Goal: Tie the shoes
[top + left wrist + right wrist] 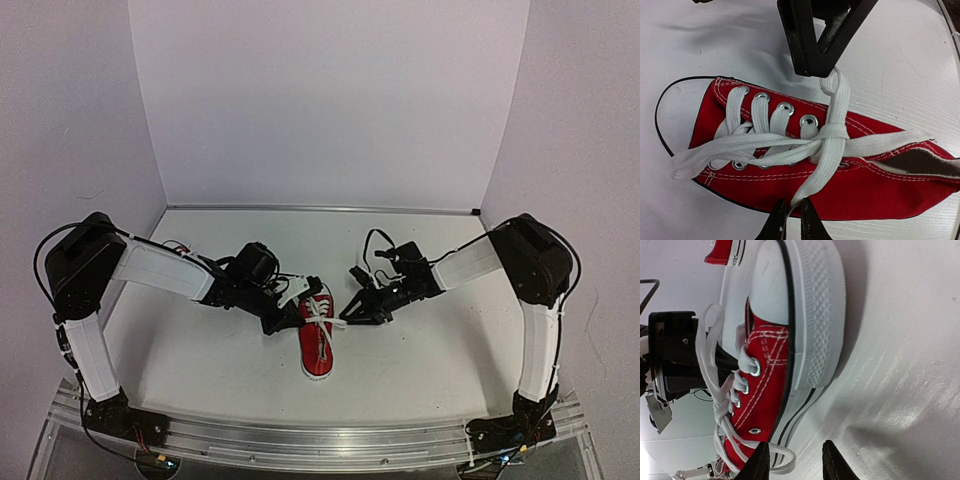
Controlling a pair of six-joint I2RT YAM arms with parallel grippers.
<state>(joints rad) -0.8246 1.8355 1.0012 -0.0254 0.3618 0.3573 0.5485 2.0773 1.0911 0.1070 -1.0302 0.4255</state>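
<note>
One red shoe (318,345) lies at the table's middle, toe toward the back wall. In the left wrist view the shoe (865,175) has its white laces (832,132) crossed and wrapped over the tongue. My left gripper (792,210) is shut on a lace end at the shoe's near side; in the top view it (300,305) sits at the shoe's left. My right gripper (795,460) is open beside the sole (810,315), with a lace loop (785,460) lying by one finger. It (817,65) stands at the right side of the shoe. A red and white piece (720,252), apparently the other shoe, shows at the top edge.
The white table (450,350) is closed in by white walls at the back and both sides. The left arm (160,270) reaches in from the left and the right arm (470,262) from the right. An aluminium rail (330,440) runs along the near edge.
</note>
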